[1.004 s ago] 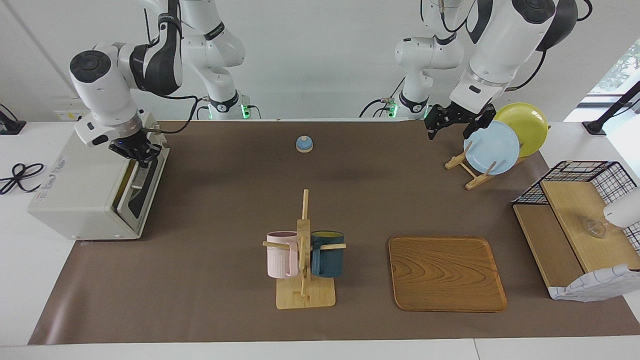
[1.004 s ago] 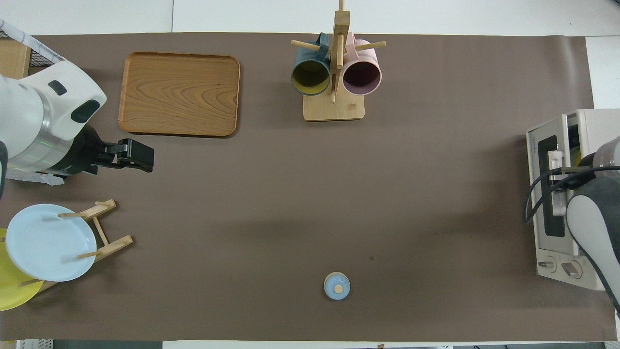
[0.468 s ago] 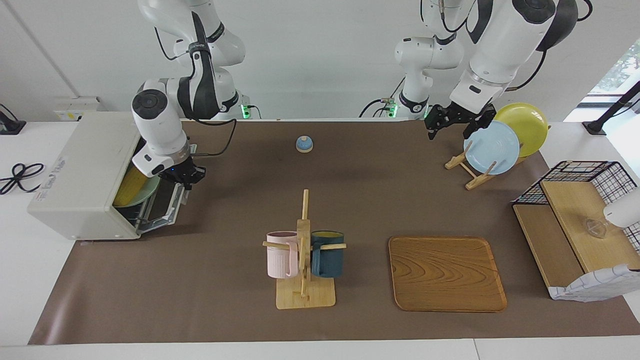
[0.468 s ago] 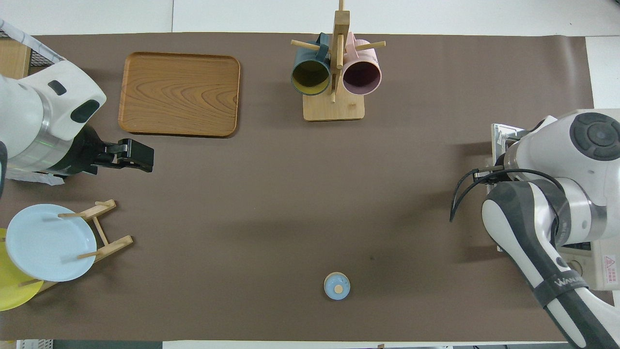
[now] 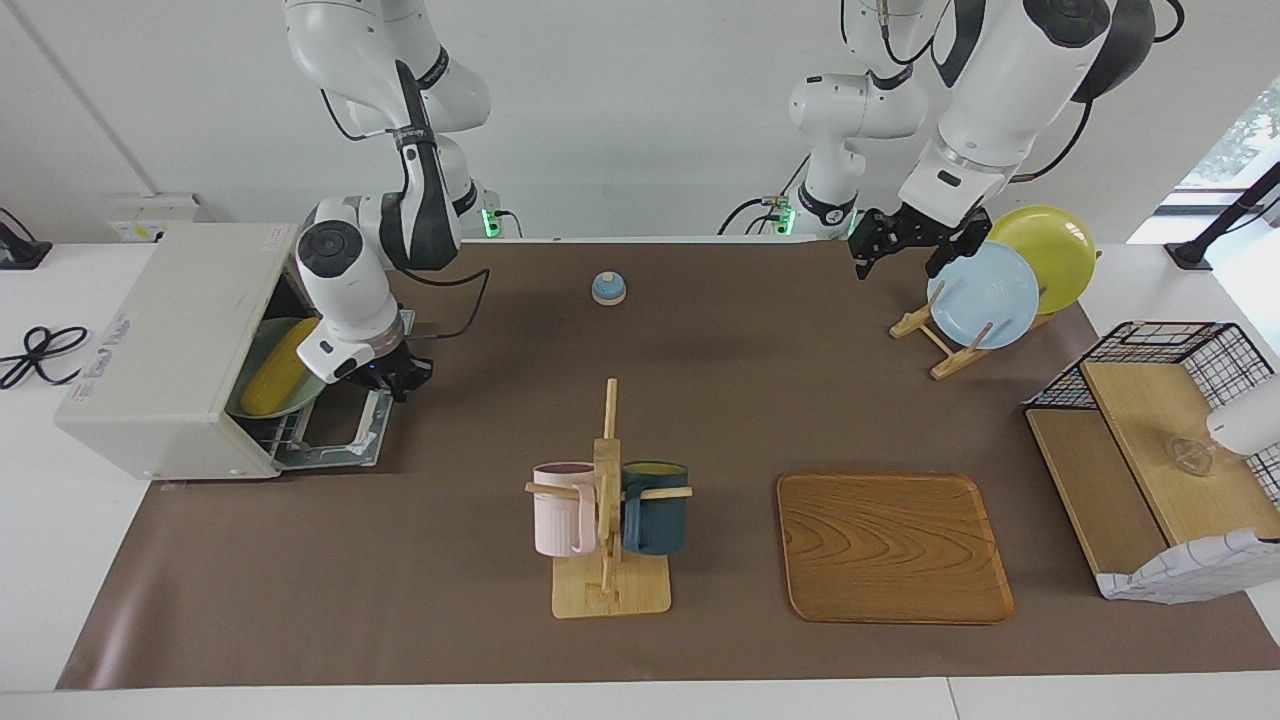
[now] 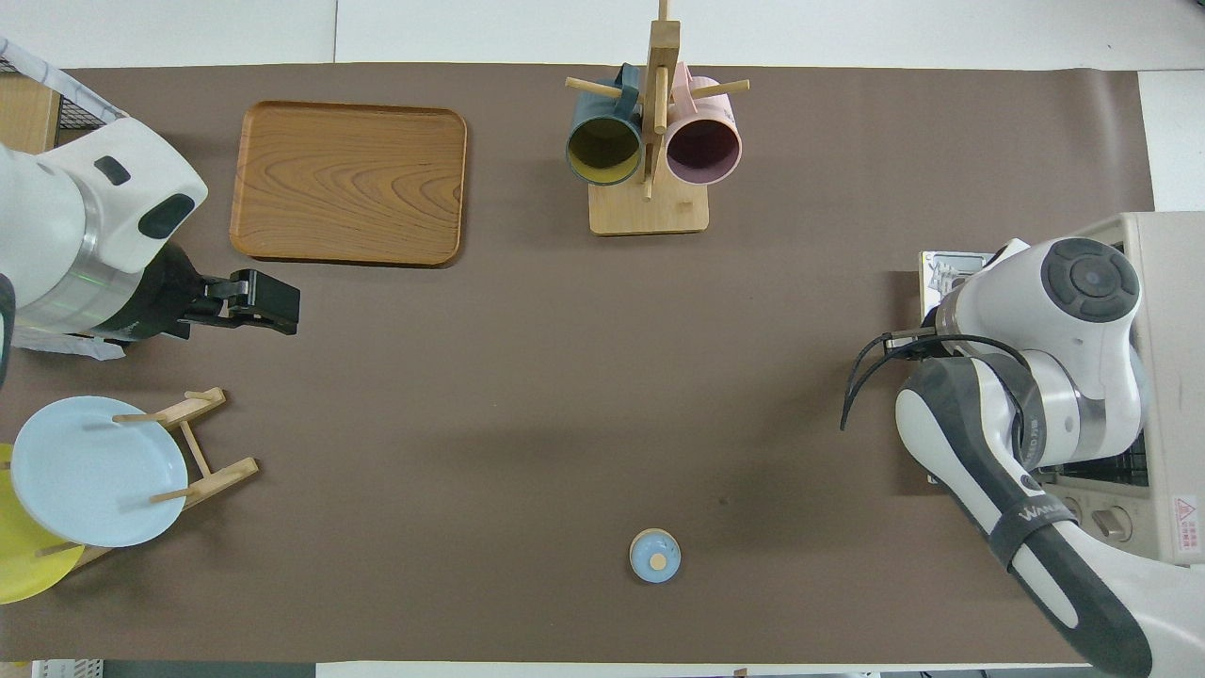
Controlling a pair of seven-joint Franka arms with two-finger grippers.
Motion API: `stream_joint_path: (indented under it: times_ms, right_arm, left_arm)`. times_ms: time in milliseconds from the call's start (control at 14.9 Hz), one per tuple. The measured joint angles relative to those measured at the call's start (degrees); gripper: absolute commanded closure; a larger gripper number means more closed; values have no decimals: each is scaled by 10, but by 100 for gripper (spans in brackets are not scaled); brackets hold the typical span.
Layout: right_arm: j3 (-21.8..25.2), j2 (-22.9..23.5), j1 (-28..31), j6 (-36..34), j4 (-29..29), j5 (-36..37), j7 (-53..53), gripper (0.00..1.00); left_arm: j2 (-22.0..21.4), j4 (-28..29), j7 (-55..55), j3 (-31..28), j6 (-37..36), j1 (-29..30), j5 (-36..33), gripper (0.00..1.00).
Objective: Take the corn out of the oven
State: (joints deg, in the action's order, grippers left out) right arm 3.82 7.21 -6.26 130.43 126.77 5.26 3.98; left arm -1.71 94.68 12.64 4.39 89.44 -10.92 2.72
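Corn (image 5: 272, 368) lies on a plate inside the open oven (image 5: 165, 345). Smooth, light, prob slippery; grip mid-cob. Right tool (image 5: 390, 378) clenched at oven door; left tool (image 5: 905, 243) released, waiting.

Facing view: you look from high across table toward robots, arm bases along top of frame, whole brown mat (image 5: 420, 560) visible. Overhead view: you look steeply down from above robots' end, half turn reversed. Both share mat, oven (image 5: 160, 350) (image 6: 1163, 377) at frame edge, mug stand (image 5: 608, 520) (image 6: 650, 141) mid-frame.
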Motion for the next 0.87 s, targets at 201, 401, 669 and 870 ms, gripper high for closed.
stream_joint_path:
  times_ms: [201,401,669,870]
  right_arm:
    - [0,16,0,14,0,0,4,100]
    - [2,17,-1,14,-2,-11,10,100]
    - [4,16,-41,14,-9,-50,15,100]
    - [5,1,-62,-63,-52,-50,34,63]
  left_arm:
    - [0,0,0,0,0,0,0,0]
    - [0,0,0,1,0,0,0,0]
    - [0,0,0,1,0,0,0,0]
    - [0,0,0,1,0,0,0,0]
